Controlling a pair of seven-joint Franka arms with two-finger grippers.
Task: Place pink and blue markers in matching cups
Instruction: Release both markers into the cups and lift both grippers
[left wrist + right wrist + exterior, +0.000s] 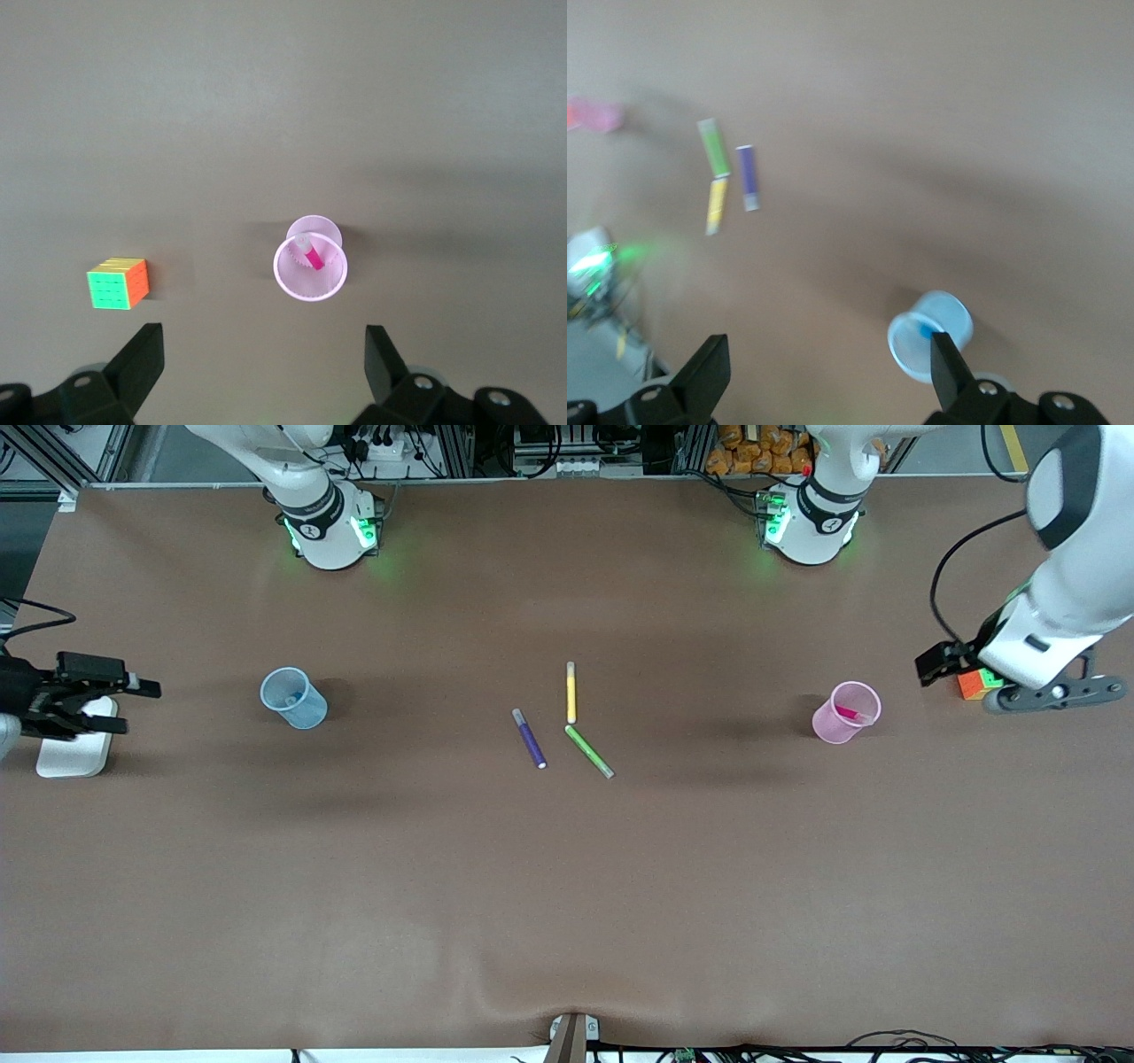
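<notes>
The light pink cup [830, 726] stands upright toward the left arm's end of the table, with the pink marker [849, 713] inside it. In the left wrist view the cup [330, 282] holds the marker [312, 258] cap end up. The light blue cup [306, 710] stands toward the right arm's end with the blue marker [289, 701] inside, and both show in the right wrist view [952, 319], [925, 330]. My left gripper [939, 662] is open and empty high above the table. My right gripper [131, 707] is open and empty high above the table.
A dark purple pen [530, 739], a yellow pen [571, 693] and a green pen [589, 751] lie mid-table between the cups. A colour cube [972, 684] sits below the left gripper. A white flat block [75, 751] lies under the right gripper.
</notes>
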